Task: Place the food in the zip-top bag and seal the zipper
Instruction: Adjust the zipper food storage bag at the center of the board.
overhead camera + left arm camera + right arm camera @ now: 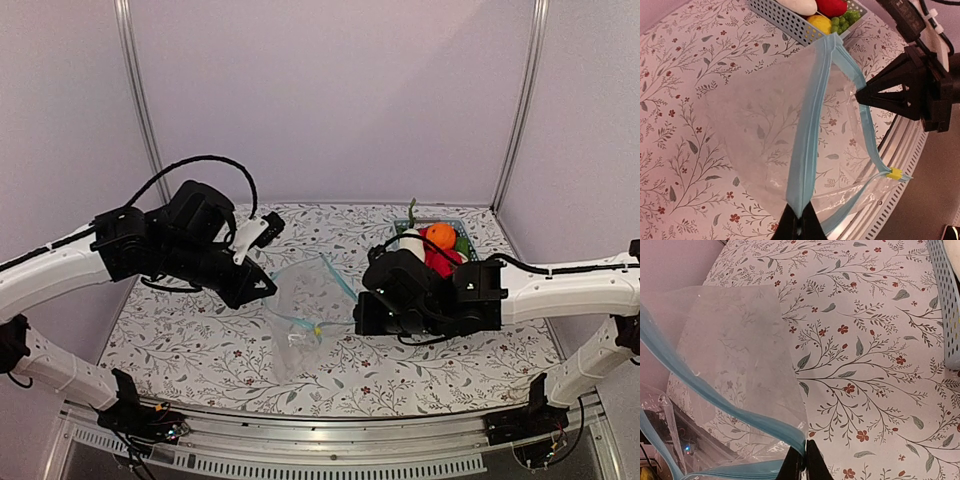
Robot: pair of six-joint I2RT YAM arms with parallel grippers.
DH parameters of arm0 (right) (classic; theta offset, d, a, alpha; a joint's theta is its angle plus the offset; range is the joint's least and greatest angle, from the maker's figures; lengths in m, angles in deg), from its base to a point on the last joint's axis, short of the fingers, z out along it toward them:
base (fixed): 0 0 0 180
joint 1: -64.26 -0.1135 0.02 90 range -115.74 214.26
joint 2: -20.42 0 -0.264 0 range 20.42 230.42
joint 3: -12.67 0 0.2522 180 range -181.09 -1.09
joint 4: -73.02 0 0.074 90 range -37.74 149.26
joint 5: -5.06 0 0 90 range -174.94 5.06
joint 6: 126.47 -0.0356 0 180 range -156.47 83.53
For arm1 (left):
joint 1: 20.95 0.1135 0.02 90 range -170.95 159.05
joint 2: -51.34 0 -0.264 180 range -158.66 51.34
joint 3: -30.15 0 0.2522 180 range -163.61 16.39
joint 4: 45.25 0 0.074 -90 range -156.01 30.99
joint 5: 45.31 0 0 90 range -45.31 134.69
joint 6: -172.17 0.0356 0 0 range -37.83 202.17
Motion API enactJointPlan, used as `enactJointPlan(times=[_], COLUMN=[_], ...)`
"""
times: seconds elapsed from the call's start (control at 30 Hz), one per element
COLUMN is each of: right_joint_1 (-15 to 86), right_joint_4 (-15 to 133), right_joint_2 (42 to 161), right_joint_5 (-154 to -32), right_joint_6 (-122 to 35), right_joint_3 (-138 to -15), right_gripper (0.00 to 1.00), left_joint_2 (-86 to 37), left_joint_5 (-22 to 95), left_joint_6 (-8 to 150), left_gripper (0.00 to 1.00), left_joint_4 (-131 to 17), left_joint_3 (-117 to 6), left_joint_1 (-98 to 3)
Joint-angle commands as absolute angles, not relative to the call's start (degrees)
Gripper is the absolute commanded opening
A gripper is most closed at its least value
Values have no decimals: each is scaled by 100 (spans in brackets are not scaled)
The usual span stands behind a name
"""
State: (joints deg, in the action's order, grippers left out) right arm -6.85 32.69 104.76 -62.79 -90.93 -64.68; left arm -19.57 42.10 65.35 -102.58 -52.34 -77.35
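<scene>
Left pincer (pixel 800 227) and right pincer (pixel 805 465) each clamp the zipper (pixel 809 130); zip-top bag (pixel 760 115) mouth gapes between them; food (pixel 440 237) sits in basket (pixel 785 21).

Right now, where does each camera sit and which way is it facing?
Top external: above and behind the arms, looking down on the table; both arms show, left gripper and right gripper at the bag.
Left wrist: looks along the left gripper, shut on the zipper, toward the basket; the right gripper shows too.
Right wrist: looks along the right gripper, shut on the zipper, across the table.
Shared: both wrist views show the zipper and basket.
</scene>
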Motion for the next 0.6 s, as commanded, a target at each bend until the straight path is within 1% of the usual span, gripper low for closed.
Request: enactJointPlan(times=[0.0,0.03,0.07,0.1,0.17,0.27,0.47,0.57], right_joint_1=[-649,-643,-648,-647,-652,-651,-605,-347], right_joint_4=[3337,3337,3341,3316,3135,2730,1613,1150], right_joint_2=[10498,10436,10352,10283,10050,9629,8946,8730], right_joint_5=[-6442,-6522,-6587,-6654,-6714,-6648,-6041,-5989], right_joint_6=[-9041,-8986,-8899,-8816,-8565,-8362,-8061,-7926], right_joint_3=[-6353,-6351,-6354,-6368,-6406,-6424,-6553,-6650], right_gripper=[10,16,26,32,44,58,77,86], left_joint_2=[-2255,-2316,-2373,-2420,-2535,-2628,-2666,-2645], left_joint_5=[3453,3362,3309,3264,3214,3154,3033,2932], left_joint_6=[6954,6993,7020,7066,7148,7249,7247,7199], left_gripper=[0,0,0,0,0,0,0,0], left_joint_4=[-10044,-10000,-9970,-9936,-9912,-9824,-9320,-9083], left_joint_3=[-5119,-5154,-5195,-5248,-5363,-5408,-5023,-4800], left_joint_1=[-7458,-7430,-7410,-7386,-7334,-7211,-6876,-6737])
